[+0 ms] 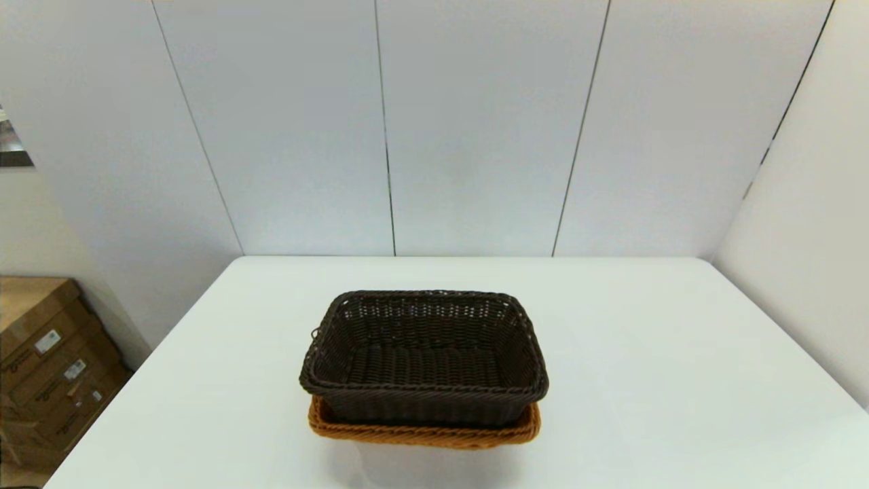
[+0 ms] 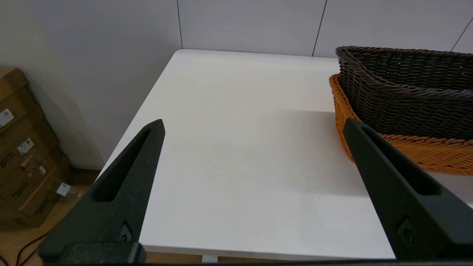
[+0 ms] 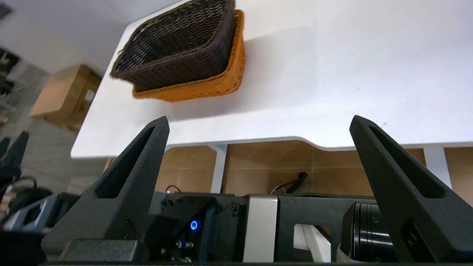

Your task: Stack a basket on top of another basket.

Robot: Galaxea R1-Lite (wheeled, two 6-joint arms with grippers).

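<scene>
Dark basket (image 1: 424, 356) nested in orange basket (image 1: 424, 431); left claw (image 2: 253, 127) spread, nearer, just beside stack; right claw (image 3: 258, 122) spread, off tabletop (image 1: 645, 353)

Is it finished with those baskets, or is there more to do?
It looks finished. The dark brown basket already sits nested in the orange-tan basket on the white table. Nothing is in hand: the left gripper and right gripper are both open, empty and pulled back. Nothing visible remains.
</scene>
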